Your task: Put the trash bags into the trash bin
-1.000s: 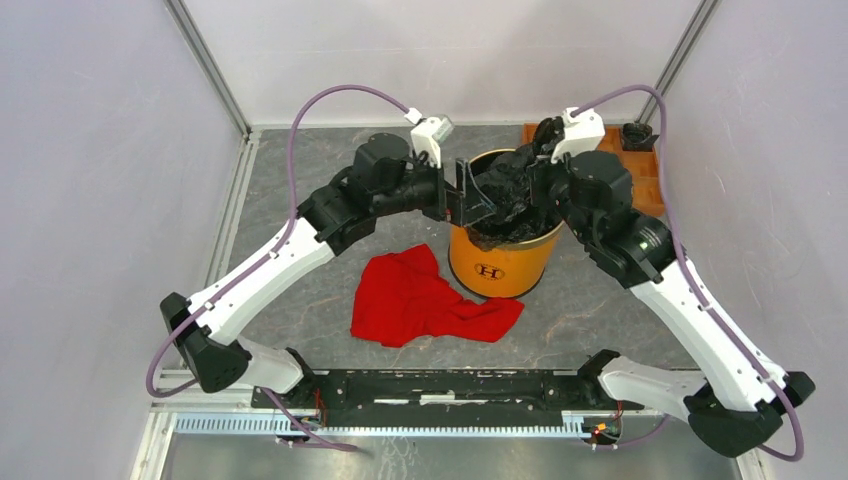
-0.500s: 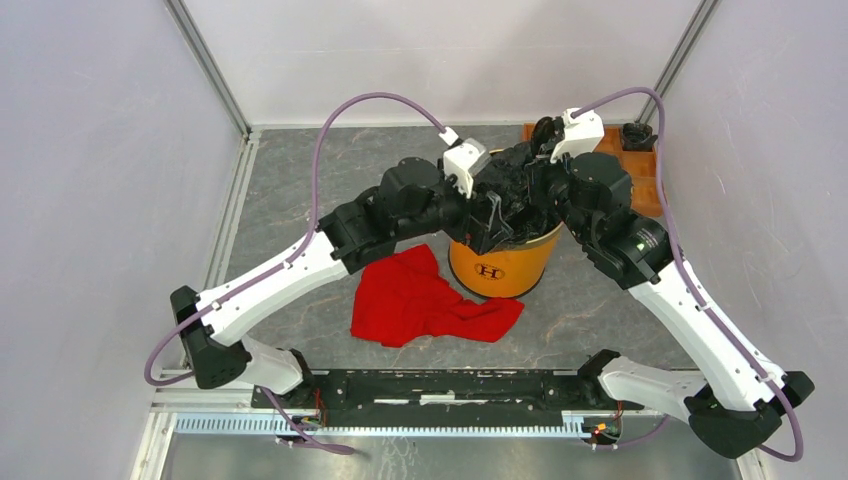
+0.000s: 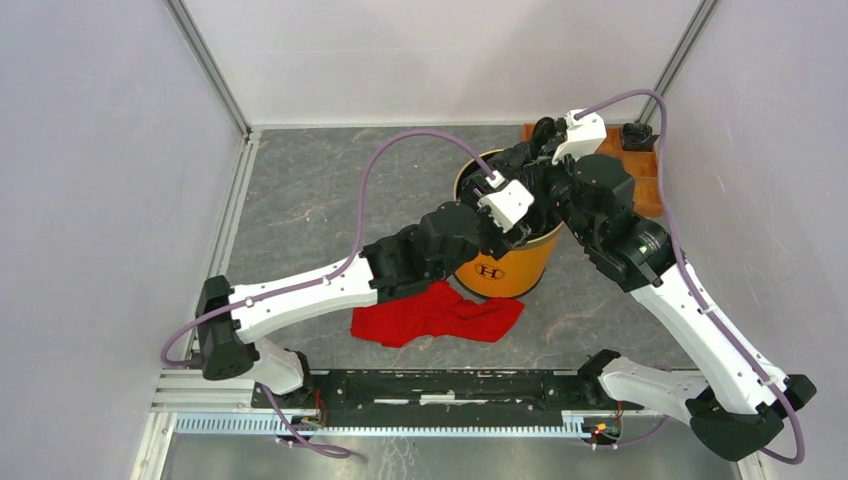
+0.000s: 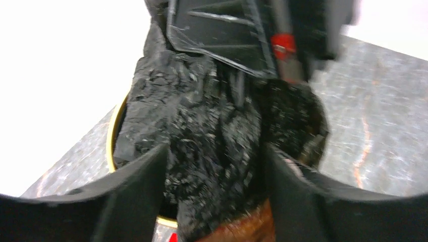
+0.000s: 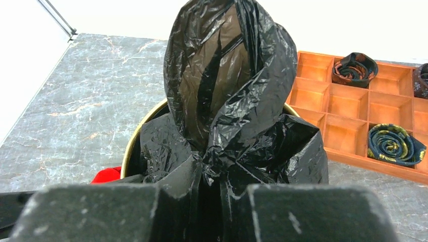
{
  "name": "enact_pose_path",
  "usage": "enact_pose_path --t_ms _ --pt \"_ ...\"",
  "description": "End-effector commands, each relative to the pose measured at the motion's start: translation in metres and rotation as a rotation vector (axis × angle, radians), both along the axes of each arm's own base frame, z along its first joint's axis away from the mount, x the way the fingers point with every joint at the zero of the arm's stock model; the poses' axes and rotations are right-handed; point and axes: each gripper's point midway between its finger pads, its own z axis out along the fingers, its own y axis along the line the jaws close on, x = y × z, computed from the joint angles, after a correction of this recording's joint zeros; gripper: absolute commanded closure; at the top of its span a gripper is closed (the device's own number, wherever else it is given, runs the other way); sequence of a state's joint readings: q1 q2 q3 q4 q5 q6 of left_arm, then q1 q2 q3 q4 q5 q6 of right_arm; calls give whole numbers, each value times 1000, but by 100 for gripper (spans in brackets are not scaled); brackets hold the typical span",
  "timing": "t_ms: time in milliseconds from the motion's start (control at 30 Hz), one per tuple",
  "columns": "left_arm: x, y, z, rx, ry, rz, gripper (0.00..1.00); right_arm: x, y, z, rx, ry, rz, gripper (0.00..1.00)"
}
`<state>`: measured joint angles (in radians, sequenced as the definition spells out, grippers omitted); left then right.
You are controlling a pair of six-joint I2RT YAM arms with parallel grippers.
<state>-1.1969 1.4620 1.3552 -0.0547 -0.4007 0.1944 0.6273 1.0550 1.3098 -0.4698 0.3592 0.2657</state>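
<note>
Black plastic trash bag [image 5: 227, 75] bulges from the trash bin [image 3: 500, 270], pinched tight in the right claw [image 5: 212, 186]; the left claw [image 4: 214, 151], wide, straddles it. Uneven pushing could tip the bin or tear the film.

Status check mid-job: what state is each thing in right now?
trash bag: crumpled, partly in the bin, top sticking up.
trash bin: upright, bag bulging over its rim.
left gripper: open, astride the bag.
right gripper: shut on the bag's gathered neck.
red cloth: lying crumpled beside the bin.
</note>
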Motion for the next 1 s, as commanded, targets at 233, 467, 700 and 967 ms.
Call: enact_pose_path --t_ms 233,467,700,967 --pt "43 10 33 -76 74 246 98 -12 -3 -1 -71 -26 67 54" --pt "51 16 39 -387 465 40 98 -40 -29 13 -166 -88 86 2" --pt "50 27 40 -489 587 -39 98 -57 -33 7 -117 -104 117 2" --pt "51 33 43 -558 645 -74 98 -52 -25 -13 -44 -94 106 3"
